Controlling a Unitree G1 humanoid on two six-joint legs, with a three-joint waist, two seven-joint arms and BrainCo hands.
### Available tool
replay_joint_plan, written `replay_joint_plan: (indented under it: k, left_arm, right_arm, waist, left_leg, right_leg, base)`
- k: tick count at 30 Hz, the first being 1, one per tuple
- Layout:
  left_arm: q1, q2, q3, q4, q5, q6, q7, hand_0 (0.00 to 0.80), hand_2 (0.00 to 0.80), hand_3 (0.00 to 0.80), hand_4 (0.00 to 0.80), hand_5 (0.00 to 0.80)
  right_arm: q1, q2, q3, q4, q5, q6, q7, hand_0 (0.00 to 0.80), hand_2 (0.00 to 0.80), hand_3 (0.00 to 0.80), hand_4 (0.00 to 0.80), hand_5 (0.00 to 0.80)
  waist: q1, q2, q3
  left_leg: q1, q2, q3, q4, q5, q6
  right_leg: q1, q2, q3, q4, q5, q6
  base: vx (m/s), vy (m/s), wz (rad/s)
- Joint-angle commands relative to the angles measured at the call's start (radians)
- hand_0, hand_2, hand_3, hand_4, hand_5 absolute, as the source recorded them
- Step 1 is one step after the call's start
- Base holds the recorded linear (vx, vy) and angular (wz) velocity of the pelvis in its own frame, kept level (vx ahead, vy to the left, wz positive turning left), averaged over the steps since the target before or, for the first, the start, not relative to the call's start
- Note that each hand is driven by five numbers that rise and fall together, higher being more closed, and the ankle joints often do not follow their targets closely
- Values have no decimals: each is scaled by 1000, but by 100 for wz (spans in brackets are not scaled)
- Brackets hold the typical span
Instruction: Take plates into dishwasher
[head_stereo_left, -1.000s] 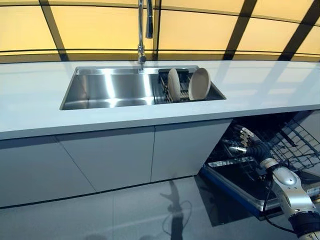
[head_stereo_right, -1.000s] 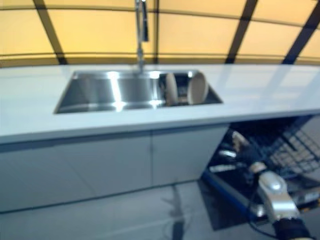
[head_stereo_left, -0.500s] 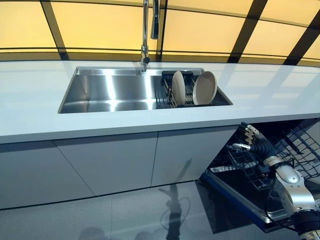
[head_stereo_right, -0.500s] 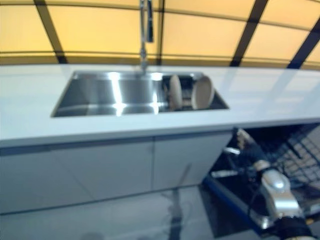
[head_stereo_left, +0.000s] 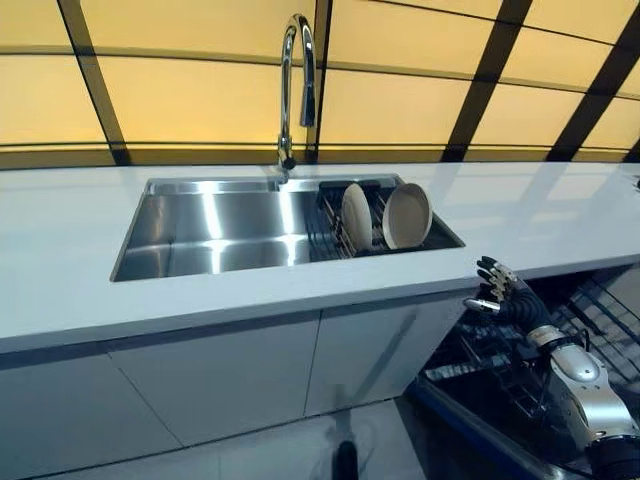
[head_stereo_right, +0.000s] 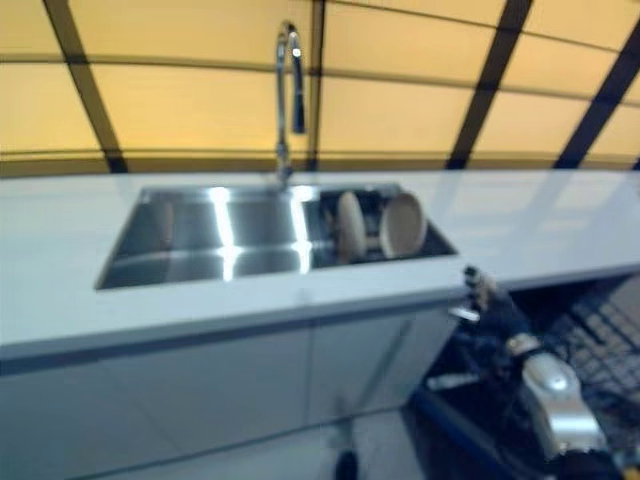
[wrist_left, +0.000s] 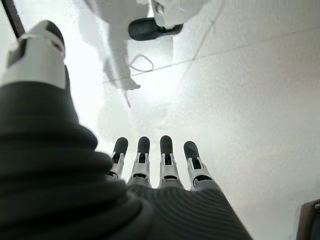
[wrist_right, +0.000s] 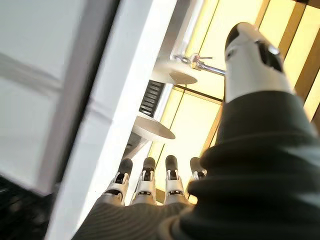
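Observation:
Two beige plates stand on edge in a dark rack at the right end of the steel sink (head_stereo_left: 160, 235): a left plate (head_stereo_left: 356, 214) and a right plate (head_stereo_left: 407, 215). They also show in the right wrist view (wrist_right: 154, 131). My right hand (head_stereo_left: 500, 292) is open and empty, raised in front of the counter edge, below and right of the plates. The open dishwasher (head_stereo_left: 520, 385) with its wire rack (head_stereo_left: 610, 315) lies under the counter at the right. My left hand (wrist_left: 155, 167) is open and empty, hanging over the floor.
A tall chrome tap (head_stereo_left: 292, 80) stands behind the sink. The white counter (head_stereo_left: 70, 250) runs across the view, with grey cabinet doors (head_stereo_left: 230, 380) below. The dishwasher's lowered door (head_stereo_left: 470, 430) juts out over the floor.
The camera has tilted up, so the sink sits lower in the picture. My right hand has moved from the dishwasher rack to the counter edge, nearer the plates.

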Motion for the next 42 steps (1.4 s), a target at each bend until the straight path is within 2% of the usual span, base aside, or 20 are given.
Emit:
replay_joint_plan:
  k: [1,2,11,15,20,25,27,28,29,31,32,33,35,37,38,42]
  left_arm:
    - [-15,12,14,19,-37,19,26,0,0,0,0,0]
    - [-11,9,25,23,-28,14,9,0,0,0,0,0]
    - [-2,2,12,25,11,5,5,0,0,0,0,0]
    - [14,11,19,32,39,-6,-4,0,0,0,0,0]
    - [1,7,11,15,48,-22,-2,0,0,0,0,0]
    - [-22,11,-10,1,79,-17,-5,0,0,0,0,0]
    - [-21,16,-8,-3,59,-8,4,0,0,0,0,0]
    - [-17,21,0,-1,41,-8,7,0,0,0,0,0]
    - [-13,25,8,-1,37,-8,8,0,0,0,0,0]
    - [-10,34,13,0,25,-5,10,0,0,0,0,0]
    - [-9,43,17,1,-1,-1,9,0,0,0,0,0]
    - [-10,48,25,0,-10,1,8,0,0,0,0,0]
    - [-26,55,40,8,-39,8,14,0,0,0,0,0]
    - [-28,51,55,5,-72,6,25,0,0,0,0,0]
    - [-29,41,54,-6,-75,-2,26,0,0,0,0,0]
    - [-25,25,44,-15,-50,-18,15,0,0,0,0,0]
  right_arm:
    - [-109,-32,-22,-9,19,-14,-48,0,0,0,0,0]
    - [-125,-27,-11,4,5,-16,-53,0,0,0,0,0]
    - [-118,-15,-10,18,-20,16,-89,0,0,0,0,0]
    - [-105,-9,-12,-5,-42,22,-108,0,0,0,0,0]
    - [-88,-10,-20,-24,-59,34,-127,0,0,0,0,0]
    - [-57,-11,-37,-46,-85,41,-137,0,0,0,0,0]
    - [-63,-14,-36,-42,-81,43,-124,0,0,0,0,0]
    - [-80,-16,-28,-32,-84,42,-117,0,0,0,0,0]
    - [-100,-22,-16,-21,-91,44,-121,0,0,0,0,0]
    - [-132,-24,6,-9,-105,48,-132,0,0,0,0,0]
    - [-158,-27,26,-5,-110,51,-133,0,0,0,0,0]
    - [-170,-29,35,-7,-106,49,-132,0,0,0,0,0]
    - [-205,-24,59,11,-107,49,-134,0,0,0,0,0]
    - [-235,-33,85,39,-95,48,-125,0,0,0,0,0]
    - [-264,-45,99,58,-82,59,-122,0,0,0,0,0]
    - [-278,-51,105,62,-55,77,-118,0,0,0,0,0]
  waist:
    - [34,-14,4]
    - [35,-9,2]
    - [32,8,-21]
    - [30,12,-18]
    - [18,13,-15]
    - [8,-1,-9]
    - [20,-5,-7]
    - [34,-3,-7]
    - [53,5,-4]
    - [71,11,-3]
    - [85,19,-1]
    - [94,23,-4]
    - [99,18,-9]
    - [103,10,-16]
    - [105,8,-18]
    - [110,4,-25]
  left_leg:
    - [-52,0,-23,161,-52,-40]
    - [-32,15,-14,147,-54,-46]
    - [19,35,-3,58,-30,-59]
    - [13,33,7,53,-24,-60]
    - [8,23,6,55,-30,-51]
    - [2,-6,10,74,-45,-38]
    - [6,-8,54,67,-35,-43]
    - [4,-3,86,64,-23,-48]
    - [-5,10,112,70,-13,-50]
    - [-40,31,131,89,13,-51]
    - [-62,57,148,102,25,-52]
    - [-72,73,159,103,35,-54]
    - [-81,94,153,113,30,-68]
    - [-70,110,160,114,29,-84]
    - [-64,123,162,104,31,-89]
    - [-49,130,159,87,39,-93]
  right_leg:
    - [99,0,25,-78,124,31]
    - [105,-5,20,-74,119,34]
    - [137,-16,-11,-98,111,39]
    - [137,-22,-18,-103,116,44]
    - [120,-28,-2,-91,121,53]
    - [97,-54,3,-98,189,81]
    - [102,-80,-65,-88,218,92]
    - [111,-101,-106,-66,227,95]
    - [126,-115,-114,-25,216,90]
    - [139,-144,-98,34,200,75]
    - [153,-162,-85,67,172,65]
    - [175,-162,-91,50,136,56]
    - [226,-128,-78,-48,72,48]
    - [235,-130,-93,-87,79,58]
    - [241,-116,-84,-90,63,61]
    - [250,-116,-99,-87,60,66]
  base:
    - [215,-78,46]
    - [194,-67,7]
    - [143,-22,-7]
    - [57,18,-17]
    - [-2,56,-7]
    - [6,34,-5]
    - [-14,-4,-9]
    - [-77,-35,-17]
    - [-109,-81,-34]
    - [-126,-137,-46]
    - [-124,-182,-25]
    - [-101,-220,-15]
    - [15,-238,-44]
    - [47,-216,-53]
    - [36,-179,-43]
    - [66,-111,-10]
